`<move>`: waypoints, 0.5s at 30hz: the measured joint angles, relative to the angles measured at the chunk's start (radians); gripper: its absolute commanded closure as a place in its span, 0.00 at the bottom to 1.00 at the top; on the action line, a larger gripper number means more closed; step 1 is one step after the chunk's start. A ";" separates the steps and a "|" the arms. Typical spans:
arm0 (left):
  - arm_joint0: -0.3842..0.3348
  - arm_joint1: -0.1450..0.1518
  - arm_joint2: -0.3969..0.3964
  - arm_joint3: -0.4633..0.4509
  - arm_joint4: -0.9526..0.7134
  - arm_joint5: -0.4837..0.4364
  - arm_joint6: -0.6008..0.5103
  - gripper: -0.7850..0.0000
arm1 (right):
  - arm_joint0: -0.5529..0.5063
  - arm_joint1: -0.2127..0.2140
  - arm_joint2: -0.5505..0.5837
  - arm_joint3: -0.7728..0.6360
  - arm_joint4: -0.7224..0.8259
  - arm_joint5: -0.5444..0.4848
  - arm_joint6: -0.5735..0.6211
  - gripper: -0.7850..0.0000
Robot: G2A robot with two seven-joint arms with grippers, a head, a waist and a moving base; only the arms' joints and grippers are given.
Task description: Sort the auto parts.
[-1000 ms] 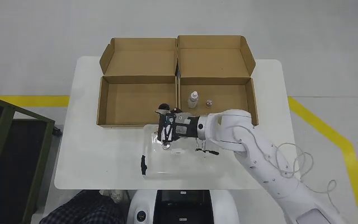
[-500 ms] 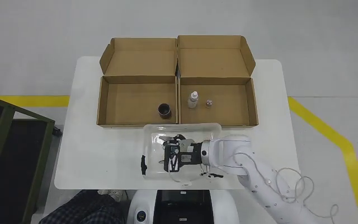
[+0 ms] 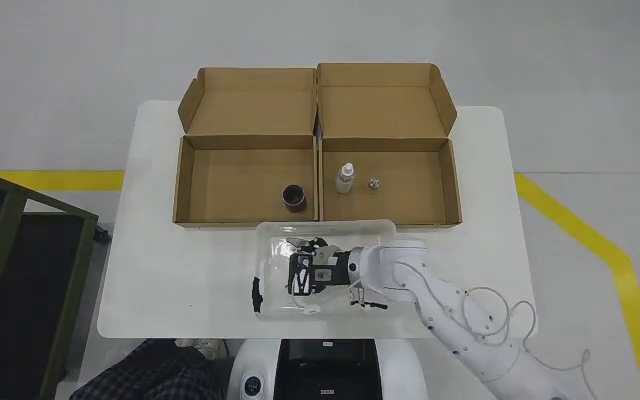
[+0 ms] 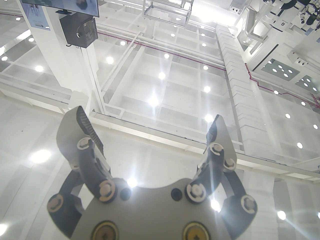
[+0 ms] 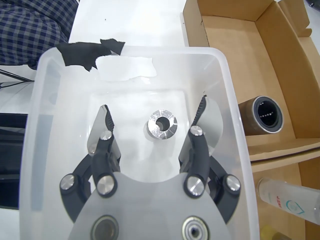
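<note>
On the white bench, the right hand hung spread inside the clear bin, above the metal collar lying on the bin's floor. Closing off-centre could have skidded the smooth collar toward the bin's wall.

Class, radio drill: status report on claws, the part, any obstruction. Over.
Right claw open above metal ring in clear bin. Left claw open, empty, facing ceiling. Nothing blocking the ring.

bottle cut by edge, small part indistinct
</note>
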 measured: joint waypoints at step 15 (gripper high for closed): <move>0.000 0.000 0.000 0.000 0.000 0.000 0.000 0.00 | 0.042 -0.019 -0.041 0.103 -0.016 0.025 -0.009 0.46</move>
